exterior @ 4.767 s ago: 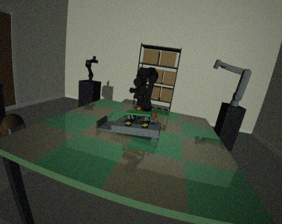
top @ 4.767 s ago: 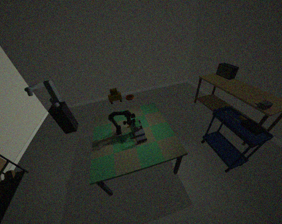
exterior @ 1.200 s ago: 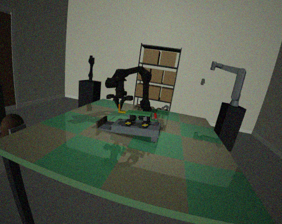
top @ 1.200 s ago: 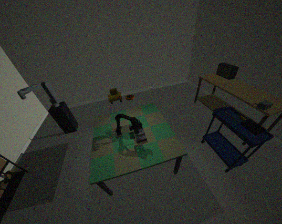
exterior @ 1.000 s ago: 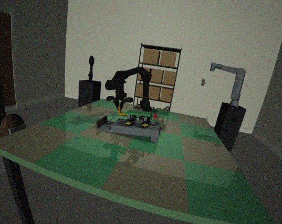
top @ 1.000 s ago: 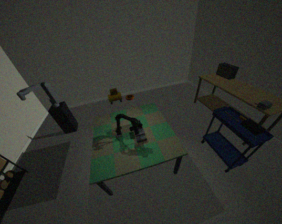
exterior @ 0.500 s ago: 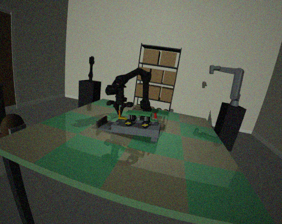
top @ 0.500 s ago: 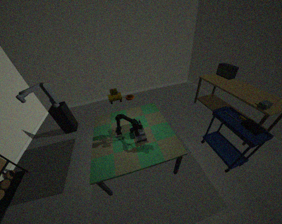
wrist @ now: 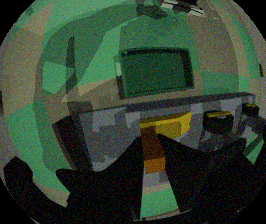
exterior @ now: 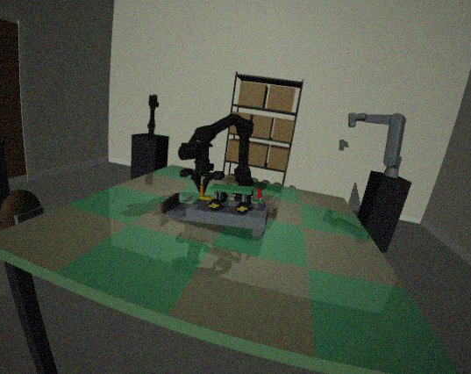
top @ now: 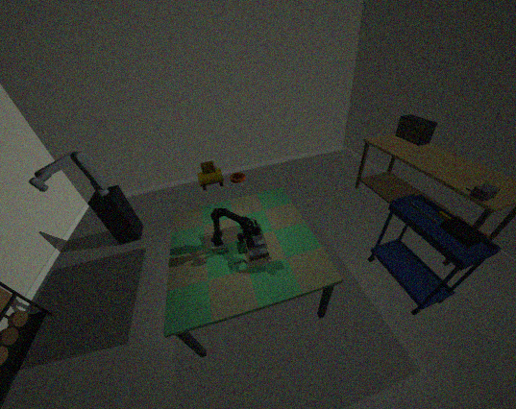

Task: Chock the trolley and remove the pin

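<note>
- My pincer [top: 244,246] [exterior: 201,189] [wrist: 149,139] is narrowed around the orange handle of the yellow chock [exterior: 204,198] [wrist: 172,126].
- In the exterior view, the handle stands roughly upright; the yellow foot points to 3 o'clock, toward the trolley [exterior: 232,189].
- In the wrist view, the foot's long axis runs nearly from 9 to 3 o'clock, its right end tipped slightly up.
- That end lies near a black wheel with a yellow hub [wrist: 219,123] at about 2 o'clock from my fingertips, a small gap showing between. I cannot tell whether the chock rests on the grey ramp [exterior: 224,216] [wrist: 106,137].
- The red-headed pin [exterior: 260,195] stands at 3 o'clock beyond the trolley in the exterior view.
- The green tray [wrist: 191,70] sits at 12 o'clock from my fingertips in the wrist view, across the ramp's edge.
- Any lettering is too grainy to read.
</note>
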`<act>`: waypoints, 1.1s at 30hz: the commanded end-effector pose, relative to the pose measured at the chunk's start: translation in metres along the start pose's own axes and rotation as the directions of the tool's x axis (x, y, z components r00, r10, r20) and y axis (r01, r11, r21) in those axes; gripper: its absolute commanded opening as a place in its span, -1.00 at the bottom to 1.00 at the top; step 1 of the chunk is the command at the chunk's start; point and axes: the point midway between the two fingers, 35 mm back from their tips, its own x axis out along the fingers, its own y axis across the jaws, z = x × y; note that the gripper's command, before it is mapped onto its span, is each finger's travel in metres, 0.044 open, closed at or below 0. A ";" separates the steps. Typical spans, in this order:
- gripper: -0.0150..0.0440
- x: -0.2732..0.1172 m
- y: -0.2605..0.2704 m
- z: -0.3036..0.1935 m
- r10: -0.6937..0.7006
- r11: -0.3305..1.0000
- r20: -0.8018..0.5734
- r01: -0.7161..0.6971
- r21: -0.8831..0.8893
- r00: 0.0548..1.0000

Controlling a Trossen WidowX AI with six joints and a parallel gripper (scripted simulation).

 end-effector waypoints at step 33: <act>-0.49 0.001 -0.025 -0.001 -0.002 1.000 -0.001 0.002 0.000 1.000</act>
